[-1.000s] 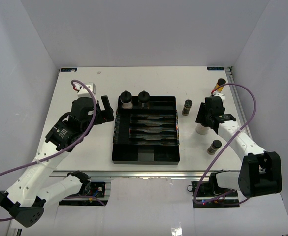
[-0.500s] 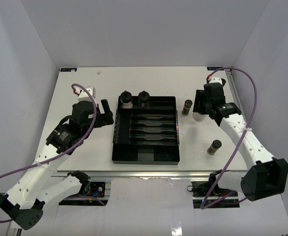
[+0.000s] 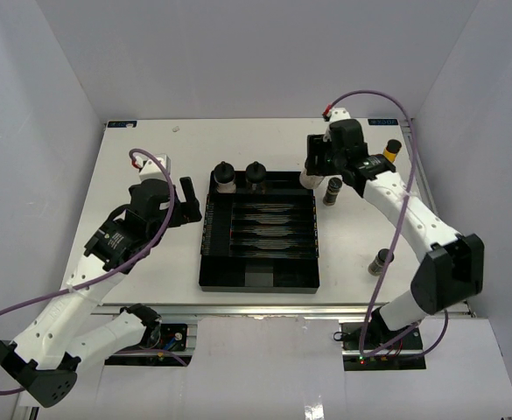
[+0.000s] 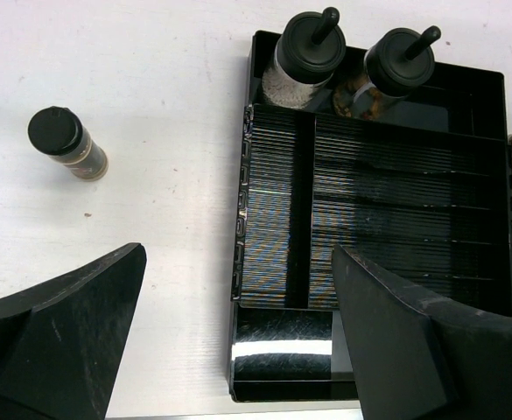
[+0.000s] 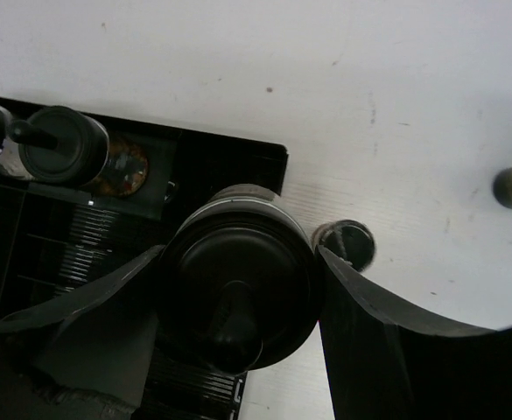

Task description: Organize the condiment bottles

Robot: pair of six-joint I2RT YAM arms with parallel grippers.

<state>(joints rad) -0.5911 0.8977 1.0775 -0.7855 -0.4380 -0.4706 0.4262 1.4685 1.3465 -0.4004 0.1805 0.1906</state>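
Note:
A black slotted tray (image 3: 257, 276) lies mid-table. Two squat bottles with knobbed lids (image 3: 225, 176) (image 3: 256, 172) stand in its back row; they also show in the left wrist view (image 4: 308, 51) (image 4: 402, 63). My right gripper (image 3: 315, 168) is shut on a third squat bottle (image 5: 238, 284) and holds it over the tray's back right corner. A slim dark bottle (image 3: 332, 190) stands just right of it. Another slim bottle (image 3: 380, 261) stands at the front right, and one (image 3: 392, 149) at the far right. My left gripper (image 4: 238, 262) is open and empty left of the tray, near a slim bottle (image 4: 66, 142).
The table's right edge has a metal rail (image 3: 424, 188). Purple cables loop over both arms. The enclosure walls stand close on the left, back and right.
My right arm has carried the squat bottle from the right side of the table back and left to the tray's back right corner. The left arm has barely moved.

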